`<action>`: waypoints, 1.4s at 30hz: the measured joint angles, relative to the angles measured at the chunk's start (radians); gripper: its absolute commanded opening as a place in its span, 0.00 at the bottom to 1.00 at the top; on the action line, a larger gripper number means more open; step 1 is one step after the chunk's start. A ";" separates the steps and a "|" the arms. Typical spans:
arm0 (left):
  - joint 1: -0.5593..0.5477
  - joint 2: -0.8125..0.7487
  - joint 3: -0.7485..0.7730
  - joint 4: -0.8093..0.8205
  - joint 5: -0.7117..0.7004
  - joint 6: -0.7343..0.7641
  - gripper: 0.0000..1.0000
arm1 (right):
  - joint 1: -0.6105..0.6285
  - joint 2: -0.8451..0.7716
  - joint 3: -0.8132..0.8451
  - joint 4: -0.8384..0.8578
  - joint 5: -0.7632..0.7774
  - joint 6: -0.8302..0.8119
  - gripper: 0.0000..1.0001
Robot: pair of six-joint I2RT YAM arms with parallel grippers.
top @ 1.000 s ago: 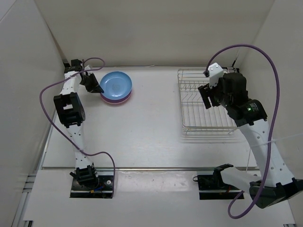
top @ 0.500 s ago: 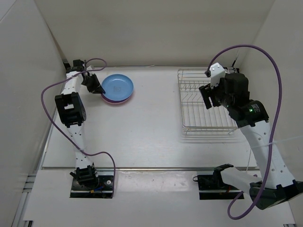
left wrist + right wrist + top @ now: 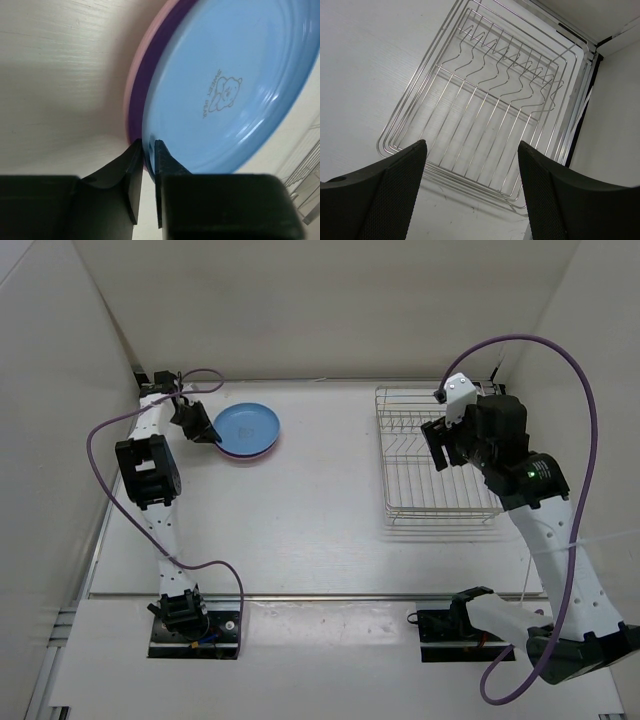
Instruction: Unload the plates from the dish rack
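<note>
The light blue plate [image 3: 247, 425] lies on top of the pink plate [image 3: 238, 452] at the back left of the table. My left gripper [image 3: 205, 433] is shut on the blue plate's near-left rim. In the left wrist view the two fingers [image 3: 148, 150] pinch the blue rim [image 3: 225, 90], and the pink plate's edge [image 3: 131, 95] shows beneath it. The silver wire dish rack [image 3: 435, 455] sits at the back right and holds no plates. My right gripper [image 3: 440, 442] hovers over its left part, open and empty. The right wrist view [image 3: 472, 145] shows the bare rack [image 3: 490, 110] below.
White walls close in the table on the left, back and right. The rack stands against the right wall near the back corner [image 3: 592, 50]. Purple cables loop over both arms.
The blue plate has come down flatter onto the pink plate, sinking slightly with my left gripper. The right arm has barely moved.
</note>
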 measured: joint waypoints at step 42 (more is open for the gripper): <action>0.027 -0.075 0.011 -0.093 0.002 0.089 1.00 | -0.047 -0.022 -0.050 0.000 -0.045 0.022 0.80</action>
